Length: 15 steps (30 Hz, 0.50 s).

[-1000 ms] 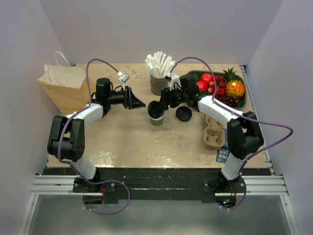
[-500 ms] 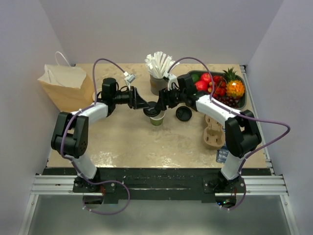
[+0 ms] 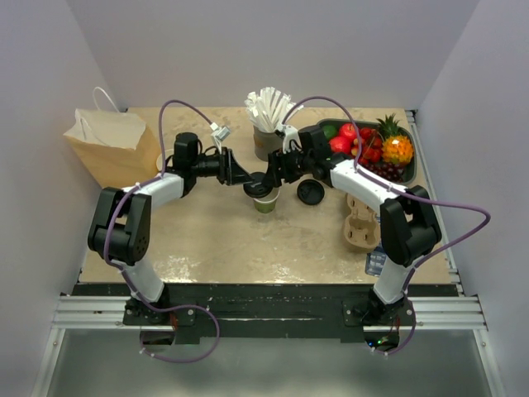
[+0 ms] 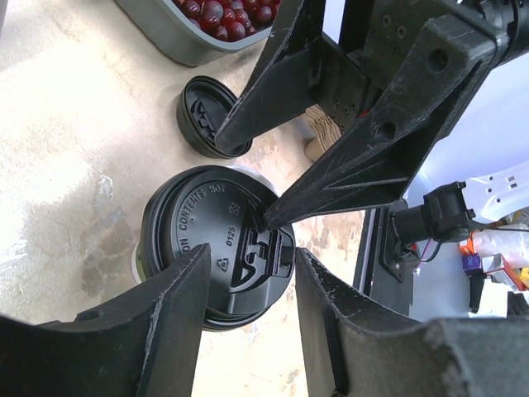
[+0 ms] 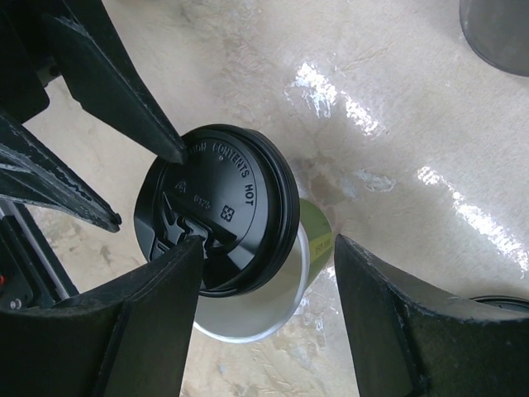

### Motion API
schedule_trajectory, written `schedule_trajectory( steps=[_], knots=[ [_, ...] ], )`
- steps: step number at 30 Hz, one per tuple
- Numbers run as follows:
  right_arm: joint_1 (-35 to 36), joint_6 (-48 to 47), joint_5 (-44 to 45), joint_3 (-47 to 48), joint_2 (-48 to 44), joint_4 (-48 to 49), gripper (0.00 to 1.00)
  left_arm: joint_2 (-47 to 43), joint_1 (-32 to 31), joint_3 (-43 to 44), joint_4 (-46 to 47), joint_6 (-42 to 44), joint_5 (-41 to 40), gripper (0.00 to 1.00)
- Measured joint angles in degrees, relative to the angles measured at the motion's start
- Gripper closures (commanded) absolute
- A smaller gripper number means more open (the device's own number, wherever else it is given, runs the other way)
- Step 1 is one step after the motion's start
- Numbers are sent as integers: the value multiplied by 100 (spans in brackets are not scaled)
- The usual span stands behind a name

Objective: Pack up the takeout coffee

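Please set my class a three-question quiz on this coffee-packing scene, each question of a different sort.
1. True or false: the left pincer and the right pincer both meet at the cup.
2. Choose one. The cup's top is: A, open; B, covered by a black lid; C, stuffed with straws.
3. Short answer: what lies on the table just to the right of the cup?

Key: 1 true. 2 A. 3 a spare lid.
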Motion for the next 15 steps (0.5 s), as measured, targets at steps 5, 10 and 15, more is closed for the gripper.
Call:
schedule_trajectory(
  steps=[5,10,15],
  knots=[
    [2,-24,13,2,0,-111,32,0,-39,0,31,-24,7,51],
    [2,-66,33,11,0,-170,32,0,-138,0,55,-28,15,51],
    [2,-111,35,11,-7,-186,32,0,-190,0,57,-48,15,52]
  ],
)
